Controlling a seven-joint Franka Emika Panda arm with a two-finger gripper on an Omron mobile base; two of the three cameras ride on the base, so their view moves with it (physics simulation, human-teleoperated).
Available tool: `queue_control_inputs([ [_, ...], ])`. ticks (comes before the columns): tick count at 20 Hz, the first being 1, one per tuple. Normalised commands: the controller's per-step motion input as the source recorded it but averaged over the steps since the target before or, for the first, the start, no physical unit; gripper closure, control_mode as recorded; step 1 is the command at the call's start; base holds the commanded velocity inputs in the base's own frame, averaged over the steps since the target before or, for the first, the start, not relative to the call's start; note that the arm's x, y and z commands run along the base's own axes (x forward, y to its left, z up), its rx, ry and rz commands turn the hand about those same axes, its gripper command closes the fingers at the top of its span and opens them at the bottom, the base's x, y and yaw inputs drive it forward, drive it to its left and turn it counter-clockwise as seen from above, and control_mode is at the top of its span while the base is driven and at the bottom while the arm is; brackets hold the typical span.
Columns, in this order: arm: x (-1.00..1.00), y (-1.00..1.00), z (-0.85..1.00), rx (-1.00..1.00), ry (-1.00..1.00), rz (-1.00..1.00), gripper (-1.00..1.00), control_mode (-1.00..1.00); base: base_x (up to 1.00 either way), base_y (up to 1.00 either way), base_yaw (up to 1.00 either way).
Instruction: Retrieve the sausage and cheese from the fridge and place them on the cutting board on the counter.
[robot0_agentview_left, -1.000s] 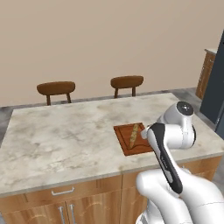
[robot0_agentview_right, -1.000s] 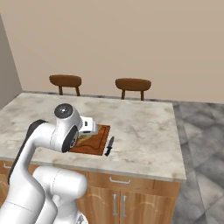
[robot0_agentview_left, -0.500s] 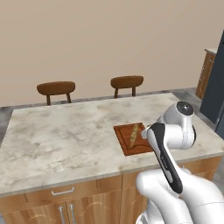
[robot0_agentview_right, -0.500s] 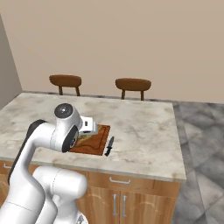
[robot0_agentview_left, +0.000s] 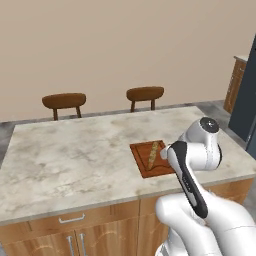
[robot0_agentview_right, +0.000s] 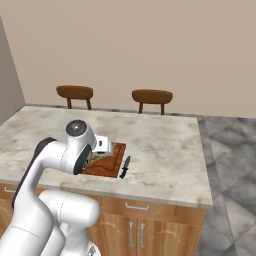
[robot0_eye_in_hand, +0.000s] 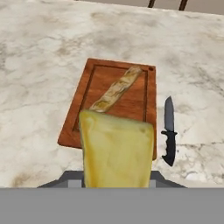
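A pale yellow cheese (robot0_eye_in_hand: 117, 153) wedge fills the lower middle of the hand view, with my gripper (robot0_agentview_right: 96, 156) shut on it and the fingertips hidden behind it. It hangs just over the near end of the reddish-brown cutting board (robot0_eye_in_hand: 141, 99), which lies on the marbled counter (robot0_agentview_left: 75, 155). On the board (robot0_agentview_left: 142, 161) a long tan-brown sausage (robot0_eye_in_hand: 117, 89) rests diagonally, also seen in the left base view as the sausage (robot0_agentview_left: 153, 154). The dark slate fridge (robot0_agentview_left: 248, 95) stands at the far right edge.
A small black-handled knife (robot0_eye_in_hand: 169, 131) lies on the counter just right of the board, also seen as the knife (robot0_agentview_right: 125, 166). Two brown chairs (robot0_agentview_left: 64, 101) (robot0_agentview_left: 145, 93) stand behind the counter. The counter's front edge runs close below the board.
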Motion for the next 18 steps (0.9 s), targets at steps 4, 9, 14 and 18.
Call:
queue_control_inputs([
  [4, 0.65, 0.00, -0.39, 0.00, 0.19, -0.20, 1.00, -1.00, 0.00, 0.00, 0.00],
  [9, 0.48, -0.01, -0.39, -0.03, 0.13, -0.23, 1.00, -1.00, 0.00, 0.00, 0.00],
  [14, 0.33, -0.03, -0.40, 0.00, 0.01, -0.15, 1.00, -1.00, 0.00, 0.00, 0.00],
  [18, 0.37, -0.12, -0.40, 0.00, 0.00, -0.05, 1.00, -1.00, 0.00, 0.00, 0.00],
])
